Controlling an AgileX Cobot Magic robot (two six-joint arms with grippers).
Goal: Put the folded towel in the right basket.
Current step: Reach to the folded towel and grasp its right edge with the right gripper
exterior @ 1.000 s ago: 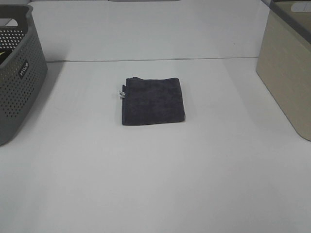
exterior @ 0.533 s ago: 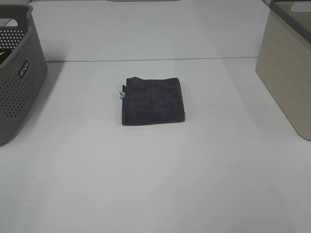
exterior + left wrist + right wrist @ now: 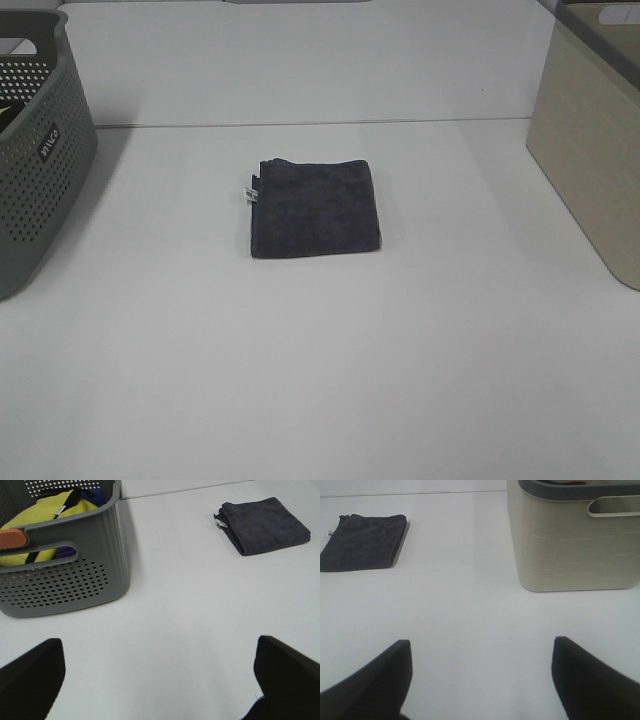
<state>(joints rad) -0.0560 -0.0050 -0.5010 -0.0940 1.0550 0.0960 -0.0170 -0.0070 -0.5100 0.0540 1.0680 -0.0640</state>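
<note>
Folded towel: dark, napped cloth, matt. White table: smooth, faintly sheened. Grey basket: perforated matt plastic. Beige basket: seemingly plastic too, finely line-textured, with a darker smooth rim.

the left gripper is held with its jaws spread wide, and only the tips of its two dark fingers are seen. the right gripper is likewise held wide apart, only its dark fingertips being shown.
</note>
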